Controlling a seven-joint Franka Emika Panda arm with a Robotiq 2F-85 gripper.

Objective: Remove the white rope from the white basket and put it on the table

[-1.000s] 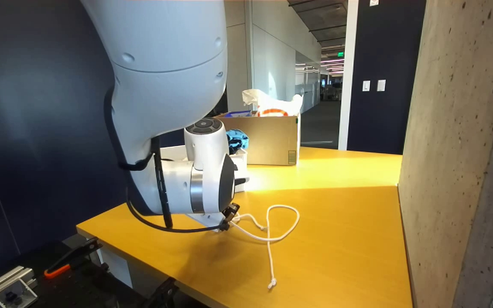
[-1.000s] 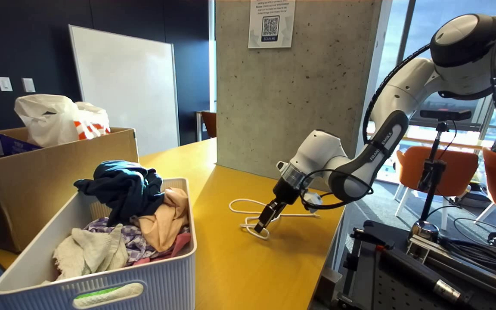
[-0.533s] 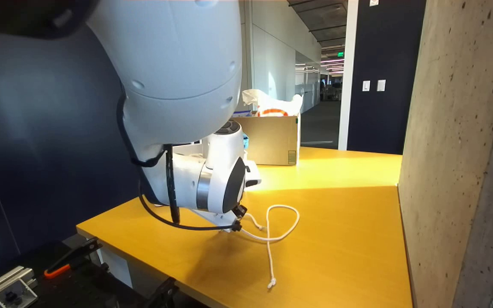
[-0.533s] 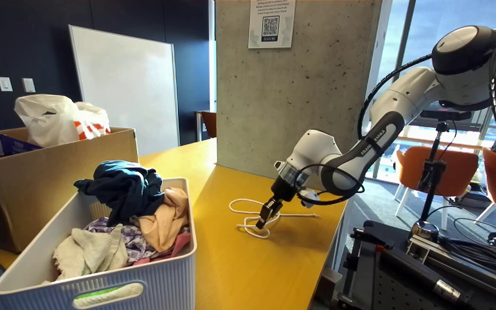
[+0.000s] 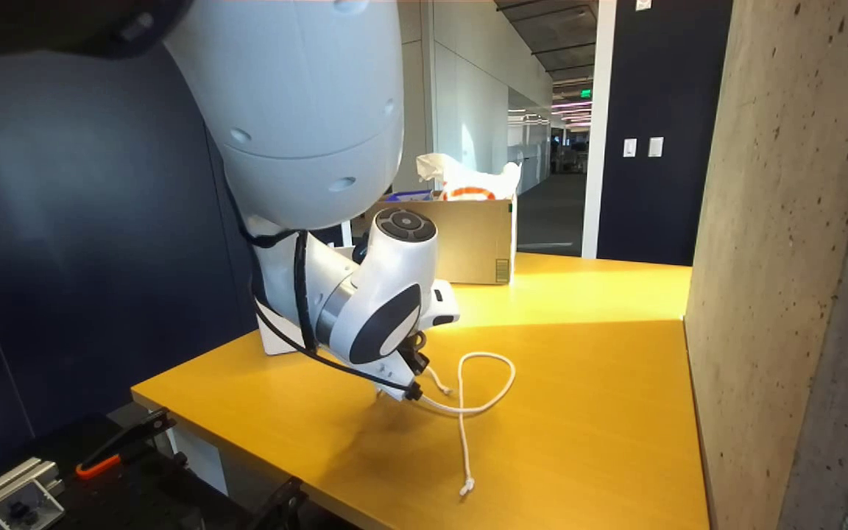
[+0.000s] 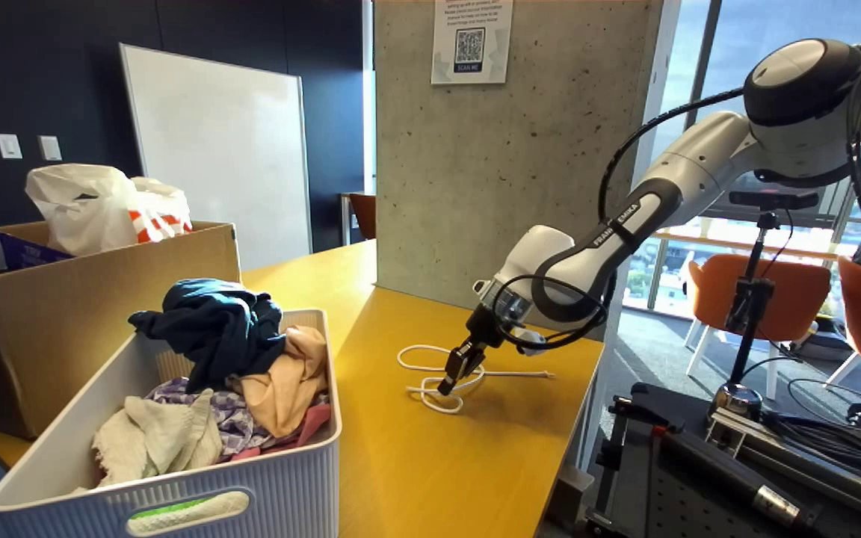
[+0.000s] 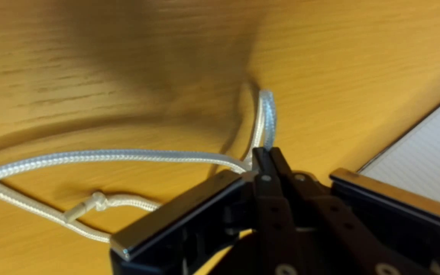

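Toward the robot-side edge of the desk (image 6: pixel 400 478), the rope (image 7: pixel 128 155) lies outside the basket (image 6: pixel 288 486), pinched by the tool (image 7: pixel 267 151), with seemingly the lift, carry and release left.

Arm (image 6: pixel 655 202): “EMIKA”; poster (image 6: pixel 471 42): “SCAN ME” (seemingly)

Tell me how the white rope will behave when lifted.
The white rope should hang floppy: it curves in loose loops. It's probably light, being thin. Pinched partway along by the gripper, it would likely rise there first, a knotted end trailing on the table.
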